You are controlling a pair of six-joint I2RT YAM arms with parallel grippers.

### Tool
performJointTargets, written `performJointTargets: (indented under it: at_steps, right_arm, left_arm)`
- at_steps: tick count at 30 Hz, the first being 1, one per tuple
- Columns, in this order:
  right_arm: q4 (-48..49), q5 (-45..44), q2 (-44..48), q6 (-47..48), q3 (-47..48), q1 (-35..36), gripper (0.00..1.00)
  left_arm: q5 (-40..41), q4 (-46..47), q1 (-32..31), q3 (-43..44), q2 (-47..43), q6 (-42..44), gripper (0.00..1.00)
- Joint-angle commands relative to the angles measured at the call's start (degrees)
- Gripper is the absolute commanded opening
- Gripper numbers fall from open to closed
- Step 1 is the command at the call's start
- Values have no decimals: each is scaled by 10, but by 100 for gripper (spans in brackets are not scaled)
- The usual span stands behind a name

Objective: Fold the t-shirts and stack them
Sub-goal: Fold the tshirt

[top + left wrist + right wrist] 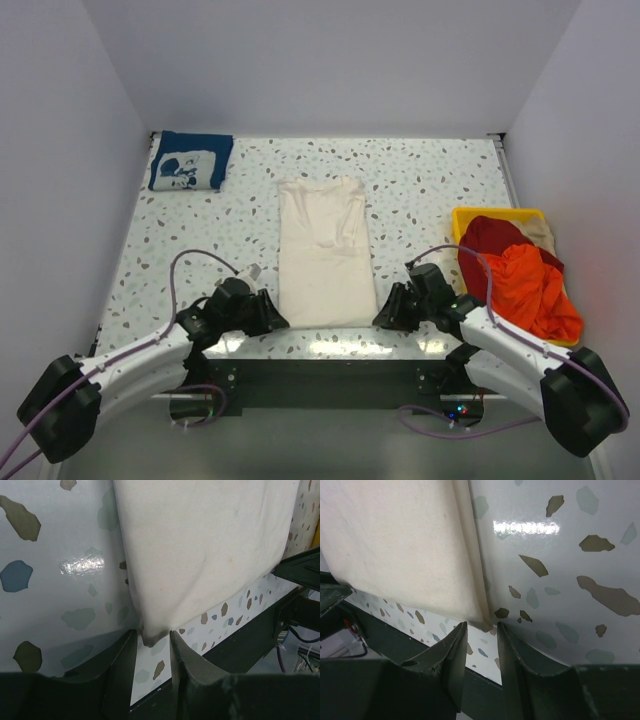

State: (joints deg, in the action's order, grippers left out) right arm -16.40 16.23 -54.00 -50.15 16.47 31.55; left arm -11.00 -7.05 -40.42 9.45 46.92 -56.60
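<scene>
Cream t-shirt lies flat as a long strip on the middle of the speckled table. My left gripper and right gripper each straddle one near corner, fingers narrowly apart, not yet clamped.

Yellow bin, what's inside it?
A dark red shirt, an orange shirt spilling over the rim, and some beige cloth. The bottom of the yellow bin is covered, so anything underneath is hidden.

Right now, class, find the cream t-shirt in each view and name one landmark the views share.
Top external: cream t-shirt flat mid-table.
Left wrist: upper right, corner between fingers of the left claw.
Right wrist: upper left, corner at the right claw.
Shared landmark: the speckled table.
</scene>
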Motion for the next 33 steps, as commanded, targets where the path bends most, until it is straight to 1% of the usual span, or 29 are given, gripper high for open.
performJointTargets:
  at_steps: [1, 6, 9, 10, 11, 16, 17, 19, 27, 32, 33]
  right_arm:
    - [20, -3, -10, -10, -19, 2, 34]
    - [29, -5, -12, -14, -23, 2, 32]
    - [34, -5, -12, -16, -26, 2, 27]
    - [35, -7, -10, -17, -28, 1, 22]
    - [35, -8, -8, -17, -28, 2, 19]
    - [25, -16, 6, -9, -20, 2, 2]
    - [23, -16, 12, -3, -17, 2, 0]
    - [6, -22, 32, 7, -5, 1, 0]
    - [-77, -2, 114, 47, 18, 2, 0]
    - [-139, 13, 187, 69, 24, 2, 0]
    - [-163, 19, 209, 73, 30, 1, 0]
  left_arm:
    - [15, 10, -8, -13, 10, -9, 37]
    - [20, 28, -25, -10, 26, -19, 32]
    - [25, 35, -33, -8, 34, -24, 29]
    - [26, 39, -35, -7, 35, -25, 27]
    - [27, 41, -35, -3, 36, -25, 23]
    - [28, 38, -37, 12, 44, -18, 9]
    - [27, 36, -38, 20, 46, -13, 5]
    - [26, 28, -38, 28, 45, -10, 0]
    - [14, -7, -46, 35, -2, 0, 0]
    - [13, -27, -75, 27, -47, -11, 0]
    - [15, -38, -90, 28, -54, -14, 0]
